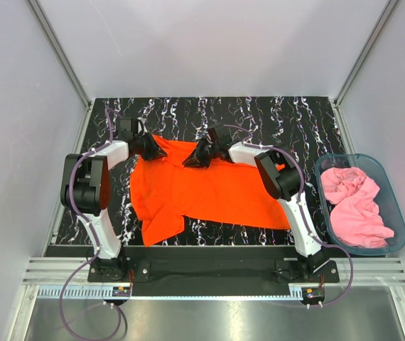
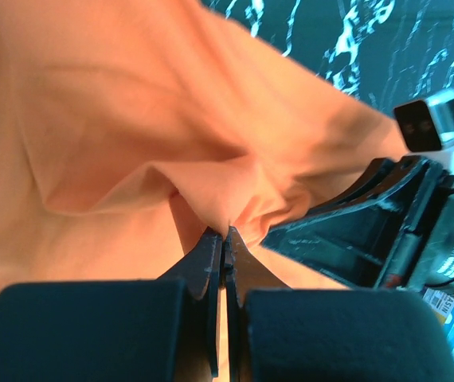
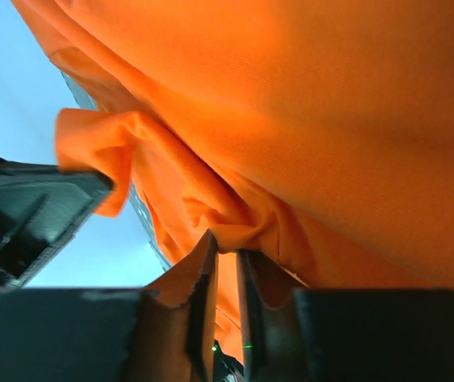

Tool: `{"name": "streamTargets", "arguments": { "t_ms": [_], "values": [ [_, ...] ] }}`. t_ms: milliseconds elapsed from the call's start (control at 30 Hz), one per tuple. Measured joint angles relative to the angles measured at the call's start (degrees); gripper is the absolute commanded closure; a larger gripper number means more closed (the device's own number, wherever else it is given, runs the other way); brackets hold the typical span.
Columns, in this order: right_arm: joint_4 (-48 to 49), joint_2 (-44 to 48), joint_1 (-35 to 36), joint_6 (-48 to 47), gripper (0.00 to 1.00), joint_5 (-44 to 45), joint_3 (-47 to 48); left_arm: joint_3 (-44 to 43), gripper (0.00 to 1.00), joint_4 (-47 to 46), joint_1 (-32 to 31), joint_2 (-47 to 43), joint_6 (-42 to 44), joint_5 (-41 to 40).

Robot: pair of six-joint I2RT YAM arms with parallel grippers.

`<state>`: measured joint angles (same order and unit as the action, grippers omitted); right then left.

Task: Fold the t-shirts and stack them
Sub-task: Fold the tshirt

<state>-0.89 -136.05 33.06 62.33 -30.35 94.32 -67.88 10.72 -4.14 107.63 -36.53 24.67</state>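
Note:
The bright orange-red t-shirt (image 1: 209, 190) lies spread across the middle of the black marbled table. My left gripper (image 1: 158, 150) is at its far left edge, shut on a pinch of the orange cloth (image 2: 225, 208). My right gripper (image 1: 192, 160) is close to it on the far edge, shut on a fold of the same shirt (image 3: 243, 231). The two grippers are near each other; the right one shows in the left wrist view (image 2: 370, 231). The light pink t-shirt (image 1: 355, 206) lies crumpled in a bin at the right.
A clear blue-tinted plastic bin (image 1: 396, 206) stands off the table's right side. Bare marbled table (image 1: 273, 117) lies beyond the shirt. Metal frame posts and white walls enclose the back and sides.

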Motion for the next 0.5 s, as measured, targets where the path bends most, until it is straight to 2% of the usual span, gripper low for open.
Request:
{"name": "streamTargets", "arguments": {
  "t_ms": [67,200,500],
  "values": [
    [0.61,0.0,0.02,0.04,0.92,0.2,0.0,0.55,1.0,0.22,0.0,-0.13,0.0,0.0],
    [1.53,0.0,0.0,0.28,1.0,0.28,-0.07,1.14,1.0,0.48,0.07,-1.09,0.02,0.0],
    [0.42,0.94,0.0,0.31,1.0,-3.41,-0.74,1.44,1.0,4.31,0.76,-5.27,0.5,-0.09]
  ]
}}
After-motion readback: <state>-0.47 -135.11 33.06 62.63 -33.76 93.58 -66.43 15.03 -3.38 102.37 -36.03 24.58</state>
